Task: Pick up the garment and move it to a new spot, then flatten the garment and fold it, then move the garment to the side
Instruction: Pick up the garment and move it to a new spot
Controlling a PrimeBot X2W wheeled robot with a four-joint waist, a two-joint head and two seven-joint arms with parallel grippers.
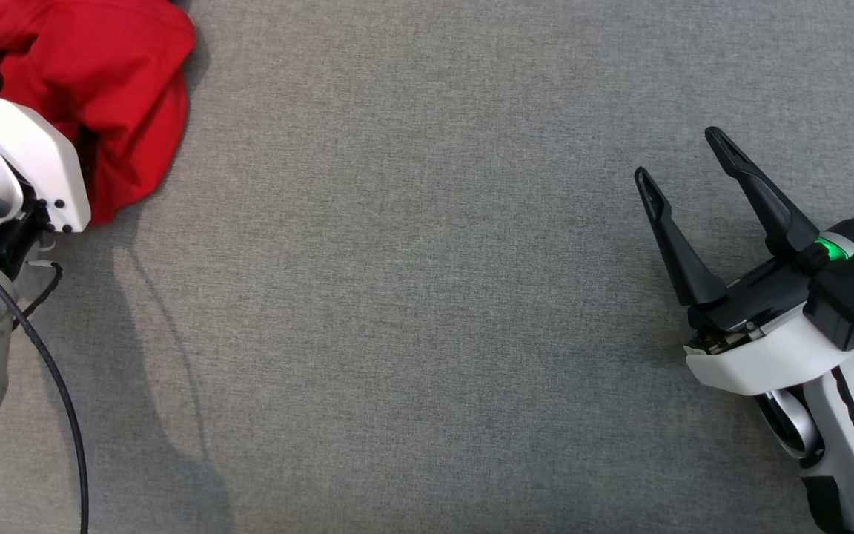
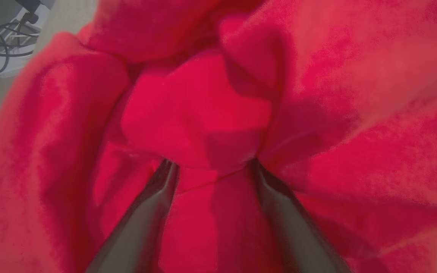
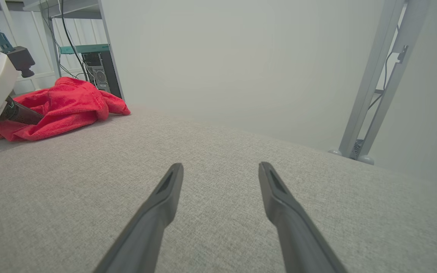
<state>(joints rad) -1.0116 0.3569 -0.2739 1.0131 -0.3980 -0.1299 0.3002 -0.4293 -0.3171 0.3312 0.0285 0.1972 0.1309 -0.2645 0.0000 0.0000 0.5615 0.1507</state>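
Grey fabric surface (image 1: 427, 297) | left jaws apart, tips touching red garment (image 2: 203, 113) folds | right jaws apart, empty

- A grey woven cloth surface (image 1: 427, 297) spreads wide and evenly lit, with soft shadows near its left edge.
- Behind its far edge rises a plain pale wall (image 3: 241, 57).
- Past its far right edge stands a slanted grey metal frame (image 3: 378, 83).
- Beyond its far left corner, a dark computer tower (image 3: 99, 74) sits under a teal shelf (image 3: 82, 48).
- Off its left side lies a tangle of cables (image 2: 2, 45).
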